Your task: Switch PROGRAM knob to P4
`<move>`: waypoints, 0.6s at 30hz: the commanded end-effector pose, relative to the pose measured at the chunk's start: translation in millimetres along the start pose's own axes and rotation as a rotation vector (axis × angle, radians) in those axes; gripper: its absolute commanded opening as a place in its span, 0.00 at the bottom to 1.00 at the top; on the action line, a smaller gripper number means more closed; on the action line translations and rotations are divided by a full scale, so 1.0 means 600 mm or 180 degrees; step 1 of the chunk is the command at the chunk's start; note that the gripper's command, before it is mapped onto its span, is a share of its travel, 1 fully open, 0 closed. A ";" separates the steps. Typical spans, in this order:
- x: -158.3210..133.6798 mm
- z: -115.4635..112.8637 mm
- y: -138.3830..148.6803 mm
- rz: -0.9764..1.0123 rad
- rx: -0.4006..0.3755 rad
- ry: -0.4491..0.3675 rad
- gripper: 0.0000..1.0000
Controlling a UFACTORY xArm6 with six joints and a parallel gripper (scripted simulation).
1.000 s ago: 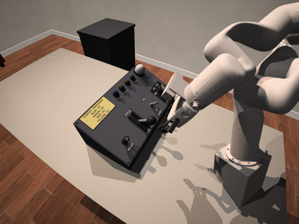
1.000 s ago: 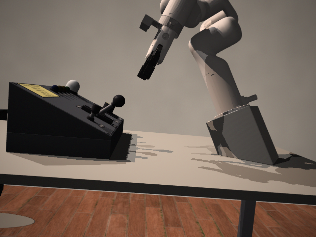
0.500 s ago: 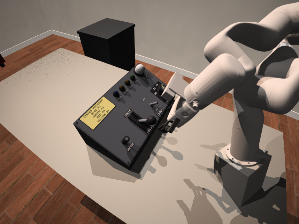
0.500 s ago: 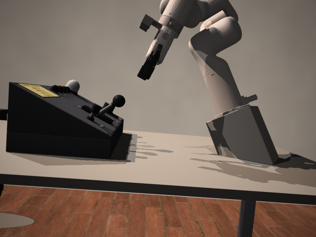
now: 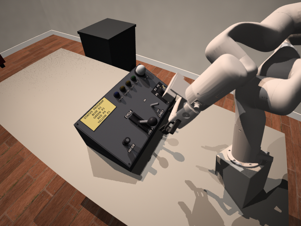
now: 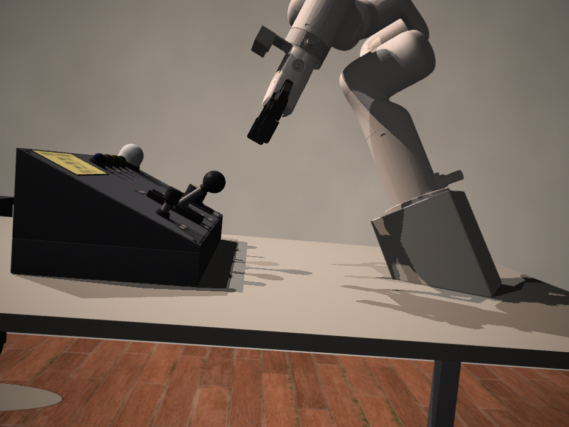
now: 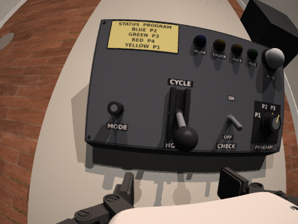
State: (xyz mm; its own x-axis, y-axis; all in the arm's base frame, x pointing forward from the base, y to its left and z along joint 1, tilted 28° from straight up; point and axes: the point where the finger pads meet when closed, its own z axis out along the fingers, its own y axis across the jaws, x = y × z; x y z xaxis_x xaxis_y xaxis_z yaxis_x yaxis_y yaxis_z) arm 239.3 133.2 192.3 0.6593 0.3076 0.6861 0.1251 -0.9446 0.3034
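Note:
A dark sloped console (image 5: 121, 116) sits on the table; it also shows in the wrist view (image 7: 183, 91) and in the side view (image 6: 110, 216). Its PROGRAM knob (image 7: 271, 123) is at the lower right of the panel, with a yellow pointer aimed up and right, near the P3 mark; it also shows in the top view (image 5: 162, 91), partly hidden by the arm. My gripper (image 6: 265, 120) (image 5: 168, 127) is open and empty. It hangs in the air well above the table, in front of the console's low edge. Its fingers frame the wrist view's bottom (image 7: 179, 191).
The panel also carries a CYCLE lever with a black ball (image 7: 185, 137), a CHECK toggle (image 7: 233, 122), a MODE knob (image 7: 115, 109), several coloured lamps (image 7: 226, 45), a white ball lamp (image 7: 274, 57) and a yellow legend plate (image 7: 143, 36). A black cabinet (image 5: 108, 42) stands behind the table.

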 end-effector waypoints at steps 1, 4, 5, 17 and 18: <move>0.002 -0.001 0.000 0.0005 0.0005 0.0005 1.00; 0.002 -0.001 0.000 0.0005 0.0005 0.0005 1.00; 0.002 -0.001 0.000 0.0005 0.0005 0.0005 1.00; 0.002 0.004 0.014 0.0005 -0.0028 -0.0085 1.00; 0.001 0.006 0.021 0.0006 -0.0042 -0.0129 1.00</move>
State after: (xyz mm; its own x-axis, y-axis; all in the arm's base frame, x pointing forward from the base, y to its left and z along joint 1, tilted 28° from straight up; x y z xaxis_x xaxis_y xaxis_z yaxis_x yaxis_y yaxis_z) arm 240.2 130.9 192.3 0.6651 0.3072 0.6806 0.1231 -0.9441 0.3058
